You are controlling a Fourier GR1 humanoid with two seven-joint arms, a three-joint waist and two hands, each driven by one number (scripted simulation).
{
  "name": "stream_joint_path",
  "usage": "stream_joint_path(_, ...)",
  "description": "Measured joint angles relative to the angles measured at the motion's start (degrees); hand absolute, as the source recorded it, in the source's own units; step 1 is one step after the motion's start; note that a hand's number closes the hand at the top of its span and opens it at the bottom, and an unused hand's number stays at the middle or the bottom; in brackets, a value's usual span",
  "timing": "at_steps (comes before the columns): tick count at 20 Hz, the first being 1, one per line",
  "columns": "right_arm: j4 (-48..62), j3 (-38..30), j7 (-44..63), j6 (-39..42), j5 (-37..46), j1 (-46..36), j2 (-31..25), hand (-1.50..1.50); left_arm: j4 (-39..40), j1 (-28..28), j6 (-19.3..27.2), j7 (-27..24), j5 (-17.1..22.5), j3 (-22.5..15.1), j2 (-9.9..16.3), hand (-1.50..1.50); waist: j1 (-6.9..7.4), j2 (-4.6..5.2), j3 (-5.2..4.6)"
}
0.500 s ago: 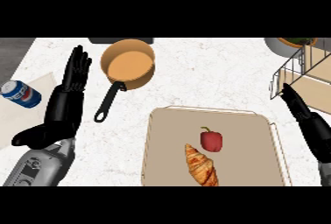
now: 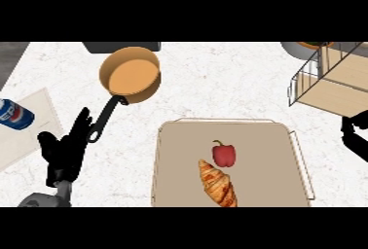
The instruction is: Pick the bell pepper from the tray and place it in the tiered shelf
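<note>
1. Head view: I see the bell pepper [image 2: 223,155] standing free in the middle of the tray [image 2: 179,146], stem toward the far edge, its base just touching the croissant [image 2: 218,183].
2. My right hand [image 2: 356,136] shows only partly at the right edge, beneath the tiered shelf [image 2: 334,80]; I cannot tell how its fingers are set.
3. My left hand [image 2: 66,153] hovers open over the worktop [image 2: 215,78] beside the pan [image 2: 129,75], near a can [image 2: 14,115].
4. The pepper lies leftward and nearer me from the right hand, which I judge better placed, being shelf-side.
</note>
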Motion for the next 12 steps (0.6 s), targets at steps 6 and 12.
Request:
stream_joint_path(6, -15.5, 3.6, 9.8, -6.4, 9.2, 11.5, 1.5, -1.50, 2.0, 3.5, -5.1, 4.0, 4.1, 1.3, 1.5, 0.00, 1.06, -0.17, 0.45)
stream_joint_path(12, -32.1, 11.6, 21.9, -1.8, 18.7, 19.3, -0.3, -1.50, 3.8, 1.4, -7.5, 6.5, 5.4, 2.8, 2.5, 0.00, 1.77, -0.02, 0.53)
